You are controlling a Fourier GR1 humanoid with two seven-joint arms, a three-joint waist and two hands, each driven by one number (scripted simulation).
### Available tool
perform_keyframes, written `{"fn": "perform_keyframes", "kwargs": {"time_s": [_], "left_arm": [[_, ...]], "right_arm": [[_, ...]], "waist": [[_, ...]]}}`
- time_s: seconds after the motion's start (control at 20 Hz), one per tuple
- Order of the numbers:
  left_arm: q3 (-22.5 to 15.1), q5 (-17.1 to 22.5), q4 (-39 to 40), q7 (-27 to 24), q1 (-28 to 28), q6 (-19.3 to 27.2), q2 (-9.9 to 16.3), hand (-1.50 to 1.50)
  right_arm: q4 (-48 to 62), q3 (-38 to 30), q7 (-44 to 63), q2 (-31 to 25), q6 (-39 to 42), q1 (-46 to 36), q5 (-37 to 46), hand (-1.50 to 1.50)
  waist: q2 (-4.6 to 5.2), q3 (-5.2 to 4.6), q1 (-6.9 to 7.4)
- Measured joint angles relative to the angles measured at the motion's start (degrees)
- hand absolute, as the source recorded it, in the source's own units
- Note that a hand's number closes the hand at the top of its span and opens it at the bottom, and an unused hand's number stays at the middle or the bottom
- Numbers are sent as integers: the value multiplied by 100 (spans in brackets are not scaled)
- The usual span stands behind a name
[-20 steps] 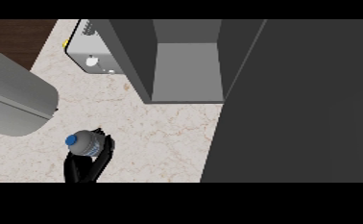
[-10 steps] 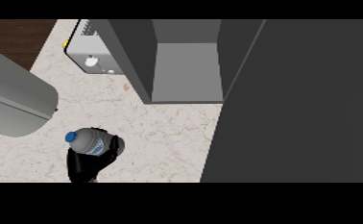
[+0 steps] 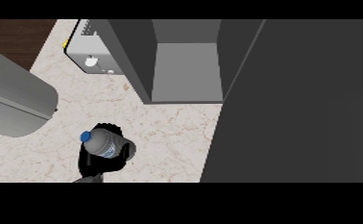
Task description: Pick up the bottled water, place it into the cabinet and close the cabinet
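Black fingers of the left hand (image 3: 96, 163) are curling round the bottled water (image 3: 102, 143), holding it over the marble tabletop (image 3: 170, 127). Clear plastic looks light, slick; mid-body is the sensible hold. The open cabinet (image 3: 186, 74) is waiting at one o'clock.

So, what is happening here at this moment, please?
A black hand, coming in from the lower left of the head view, is curled round a water bottle with a blue cap, holding it over the marble counter. The grey cabinet stands open up and to the right of it, and what shows of its inside holds nothing. The cabinet door is swung wide on the right. The bottle is not inside yet. No other hand shows.
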Motion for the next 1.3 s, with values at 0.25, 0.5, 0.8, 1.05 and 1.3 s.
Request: {"fn": "perform_keyframes", "kwargs": {"time_s": [0.25,0.5,0.8,1.05,1.3], "left_arm": [[-163,-62,-562,527,-26,66,7,150],[-403,21,-1465,1161,310,115,-111,150],[-683,-55,-2458,1821,506,481,-258,150],[-910,-210,-3179,2292,447,926,-332,150],[-1282,-309,-3436,2625,27,1572,-383,150]], "right_arm": [[18,-12,177,89,-58,-164,8,-150],[20,-68,278,88,-55,-260,2,-150],[-5,24,349,76,-138,-305,37,-150],[22,16,224,26,-134,-244,27,-150],[4,102,155,-7,-206,-179,39,-150]], "waist": [[-1,2,27],[-4,3,46],[-8,3,38],[-4,4,32],[-3,3,6]]}}
